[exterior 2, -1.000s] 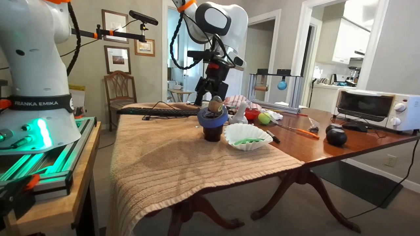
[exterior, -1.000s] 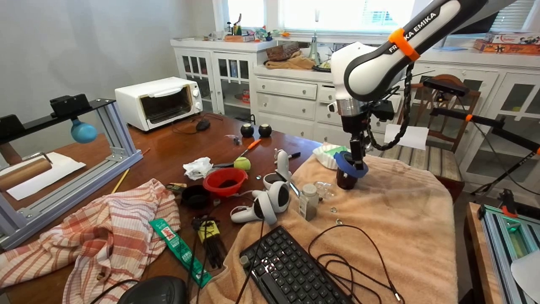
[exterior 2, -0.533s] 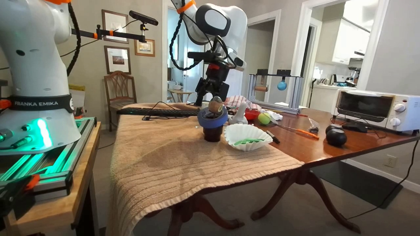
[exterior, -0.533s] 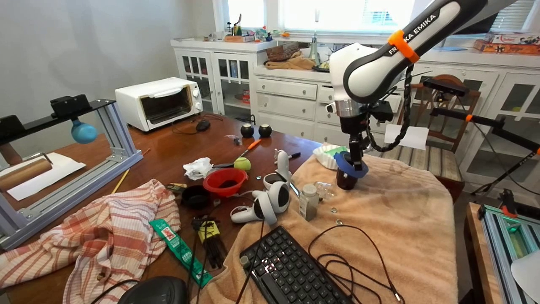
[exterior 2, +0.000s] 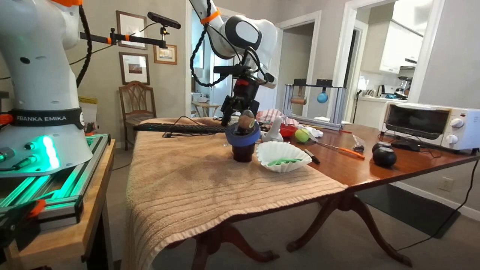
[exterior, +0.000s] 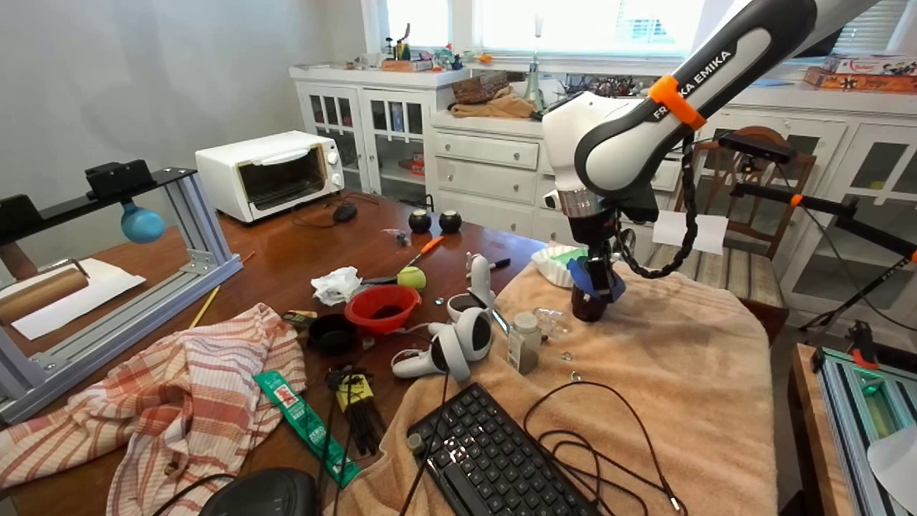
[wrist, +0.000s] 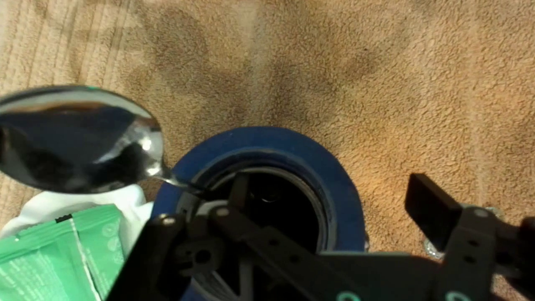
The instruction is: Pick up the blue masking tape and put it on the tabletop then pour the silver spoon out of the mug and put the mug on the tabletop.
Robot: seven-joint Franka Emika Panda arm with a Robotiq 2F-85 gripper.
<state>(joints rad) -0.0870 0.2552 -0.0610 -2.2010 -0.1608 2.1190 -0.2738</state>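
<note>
Wrist view, one spoon [wrist: 83,146], one blue tape [wrist: 271,137], one mug [wrist: 292,207], end effector [wrist: 331,184] spread

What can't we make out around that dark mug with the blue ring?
Silver spoon, wrist view: shadow and the gripper hide the handle's far end.
Mug, both exterior views: the blue masking tape hides the rim, so whether the tape sits on or around it is unclear.
Green packet, wrist view: cut off by the left and bottom edges; its print is too blurred to read.
</note>
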